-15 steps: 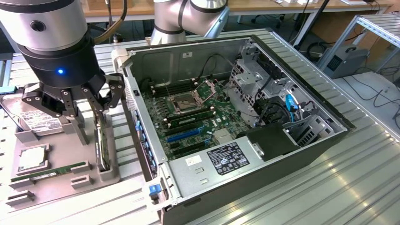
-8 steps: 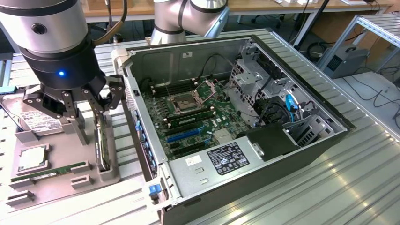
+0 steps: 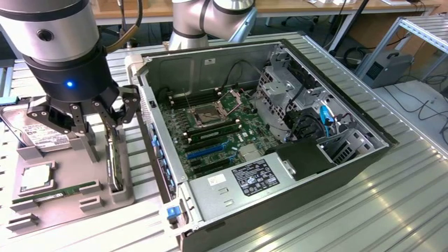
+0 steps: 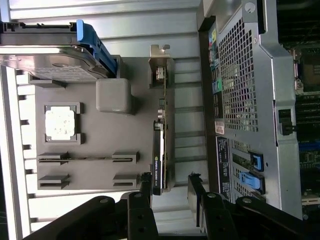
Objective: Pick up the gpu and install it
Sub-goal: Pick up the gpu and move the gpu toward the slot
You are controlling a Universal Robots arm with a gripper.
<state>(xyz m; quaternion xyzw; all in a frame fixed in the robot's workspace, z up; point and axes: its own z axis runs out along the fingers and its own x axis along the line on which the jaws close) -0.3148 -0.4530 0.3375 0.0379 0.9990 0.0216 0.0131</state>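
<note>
The gpu (image 3: pixel 111 164) stands on edge in a slot of the grey parts tray (image 3: pixel 66 212), just beside the open computer case (image 3: pixel 329 157). It is a thin dark card with a green board edge (image 4: pixel 161 137) and a silver bracket at its far end. My gripper (image 3: pixel 105 137) hangs right over the card's near end. Its fingers are open and stand apart on either side of the card's line in the wrist view (image 4: pixel 170 187). Nothing is held between them.
On the tray (image 4: pixel 127 145) also sit a silver hard drive (image 3: pixel 39 135) with a blue rail (image 4: pixel 92 42), a processor chip (image 4: pixel 61 122) and a long memory stick (image 4: pixel 87 159). The case's motherboard (image 3: pixel 217 126) lies exposed, with blue slots (image 3: pixel 206 151). A drive cage (image 3: pixel 280 89) stands inside.
</note>
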